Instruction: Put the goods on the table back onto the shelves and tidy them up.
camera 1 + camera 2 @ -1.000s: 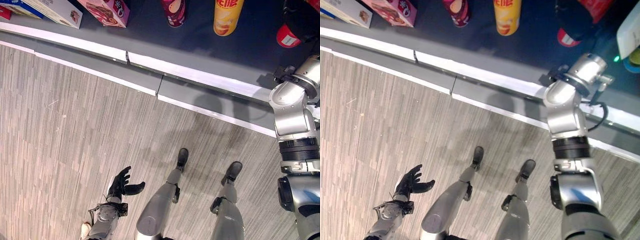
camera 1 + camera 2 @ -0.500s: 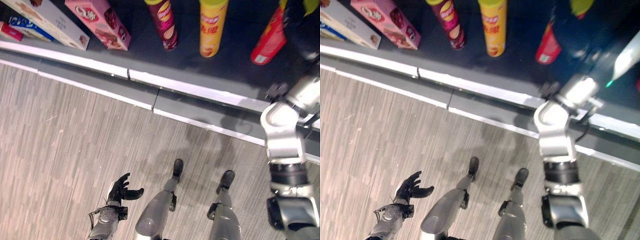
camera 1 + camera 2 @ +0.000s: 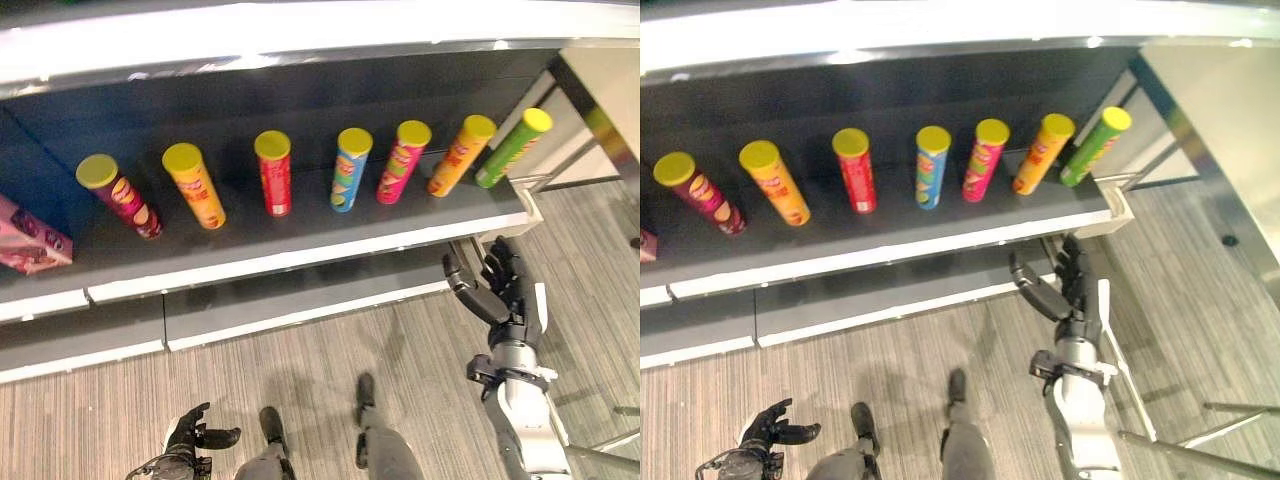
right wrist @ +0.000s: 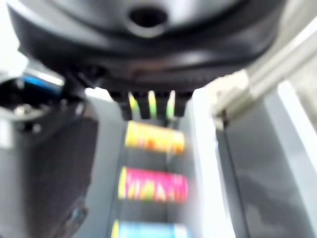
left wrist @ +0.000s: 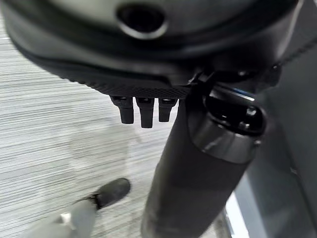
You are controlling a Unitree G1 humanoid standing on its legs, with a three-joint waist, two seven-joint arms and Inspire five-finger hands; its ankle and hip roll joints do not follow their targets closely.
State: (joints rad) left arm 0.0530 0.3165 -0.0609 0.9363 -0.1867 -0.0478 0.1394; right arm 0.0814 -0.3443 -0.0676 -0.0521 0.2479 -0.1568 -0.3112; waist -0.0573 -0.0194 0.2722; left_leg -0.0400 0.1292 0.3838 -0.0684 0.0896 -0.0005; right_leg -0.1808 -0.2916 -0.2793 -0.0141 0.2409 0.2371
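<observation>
Seven chip cans stand spaced in a row on the shelf, lids up, so it looks tidy. Right robot hand, at 4 o'clock below the shelf, is spread wide and empty; left robot hand, at 7 o'clock, likewise loose and empty.

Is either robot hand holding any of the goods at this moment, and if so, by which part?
Nothing is held. The right robot hand is raised, open and empty in front of the shelf; the left robot hand hangs low over the floor, fingers spread, also empty.
</observation>
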